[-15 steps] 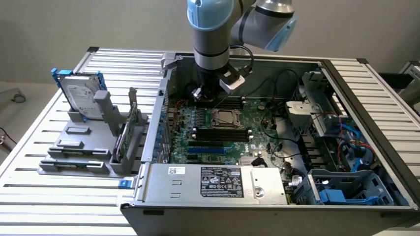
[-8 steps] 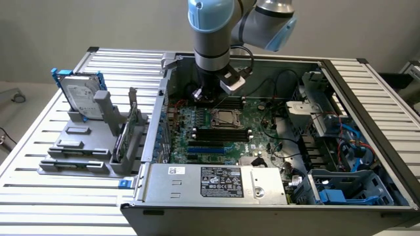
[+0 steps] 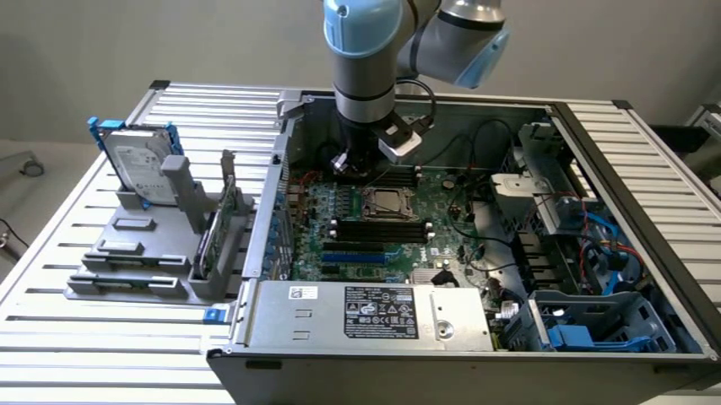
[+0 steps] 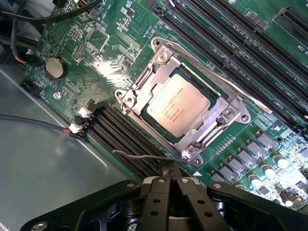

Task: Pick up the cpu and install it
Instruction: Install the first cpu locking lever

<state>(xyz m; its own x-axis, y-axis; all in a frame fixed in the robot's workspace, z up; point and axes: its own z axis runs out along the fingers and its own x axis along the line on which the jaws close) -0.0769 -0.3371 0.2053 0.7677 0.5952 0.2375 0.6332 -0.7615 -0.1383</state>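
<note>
CPU – small flat square chip with a pale silvery-grey metal top – lay flat in its socket near the middle of the green motherboard. It also showed in the exterior view. A bright silvery metal retention frame surrounded it on all four sides. One thin wire lever ran along one side of the frame, and a second lever lay just off another corner. Whether they were latched could not be told.

Long black memory slots ran in banks on two opposite sides of the socket. A round silver coin cell sat nearer the board's edge, well apart from the socket.

Black two-finger gripper – fingertips pressed together, nothing between them. It hung over the board just beside one corner of the frame, clear of the CPU. In the exterior view the gripper was at the far side of the socket. Contact with the board could not be told.

The board lay in an open grey computer case on a slatted aluminium table. A silver labelled power supply box was at the case's near edge. A silver hard drive in a blue frame stood upright in a grey fixture toward the table's edge at the exterior view's left.
</note>
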